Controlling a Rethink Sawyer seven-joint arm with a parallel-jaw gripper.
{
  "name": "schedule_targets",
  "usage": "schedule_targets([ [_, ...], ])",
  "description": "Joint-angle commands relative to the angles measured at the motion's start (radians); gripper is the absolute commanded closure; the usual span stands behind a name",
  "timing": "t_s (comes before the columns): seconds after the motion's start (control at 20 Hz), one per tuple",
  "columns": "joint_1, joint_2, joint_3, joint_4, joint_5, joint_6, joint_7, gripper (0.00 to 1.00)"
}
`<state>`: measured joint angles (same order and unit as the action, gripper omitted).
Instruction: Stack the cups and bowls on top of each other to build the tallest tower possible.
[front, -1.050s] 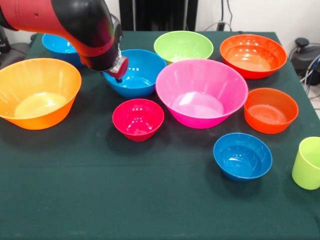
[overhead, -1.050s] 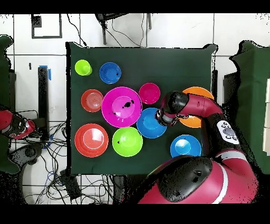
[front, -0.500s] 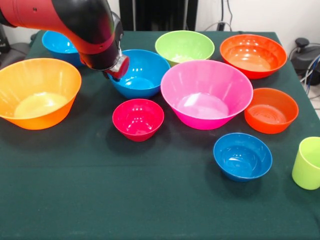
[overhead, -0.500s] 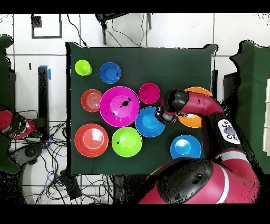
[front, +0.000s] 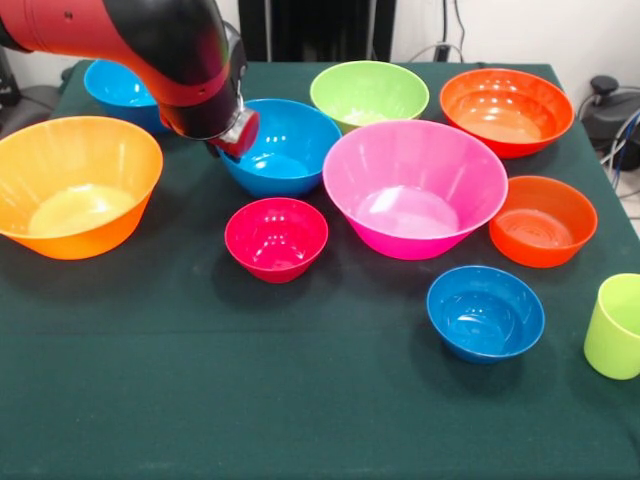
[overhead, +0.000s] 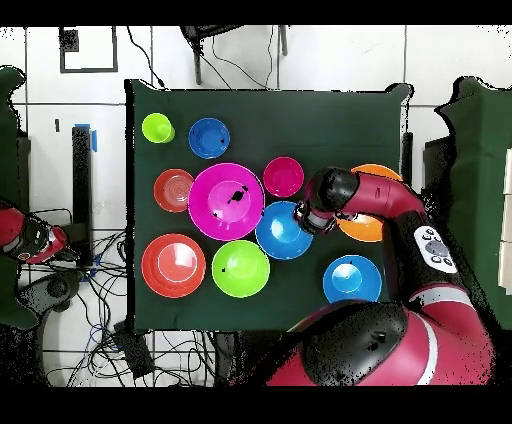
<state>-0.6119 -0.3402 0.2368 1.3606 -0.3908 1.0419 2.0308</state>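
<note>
Medium blue bowl and pink bowl shoved sideways – gripper state unclear

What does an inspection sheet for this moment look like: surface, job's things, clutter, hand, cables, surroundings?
Surface: dark green cloth-covered table, flat.
Job's things: nine bowls and one lime cup, all standing upright, several touching; nothing stacked yet. Large pink bowl in the middle, large orange bowl at the front view's left, medium blue bowl beside the pink one, small crimson bowl in front, green bowl behind.
Clutter: nothing seen on the table besides the job's things.
Hand: hand at the medium blue bowl's rim; open or shut cannot be told.
Cables: tangled cables on the floor beside the table.
Surroundings: white tiled floor.
</note>
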Motion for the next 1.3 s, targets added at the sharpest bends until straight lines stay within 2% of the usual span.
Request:
schedule_targets([
  [0.05, -0.048, -0.059, 0.142, 0.071, -0.039, 0.042, -0.364, 1.0],
  [0.2, -0.082, -0.096, 0.174, 0.079, -0.023, 0.105, -0.407, 1.0],
  [0.4, -0.097, -0.093, 0.198, 0.057, -0.026, 0.14, -0.417, 1.0],
  [1.0, -0.159, -0.076, 0.263, 0.075, -0.021, 0.101, -0.445, 1.0],
  [1.3, -0.201, -0.052, 0.321, 0.105, -0.011, 0.02, -0.424, 1.0],
])
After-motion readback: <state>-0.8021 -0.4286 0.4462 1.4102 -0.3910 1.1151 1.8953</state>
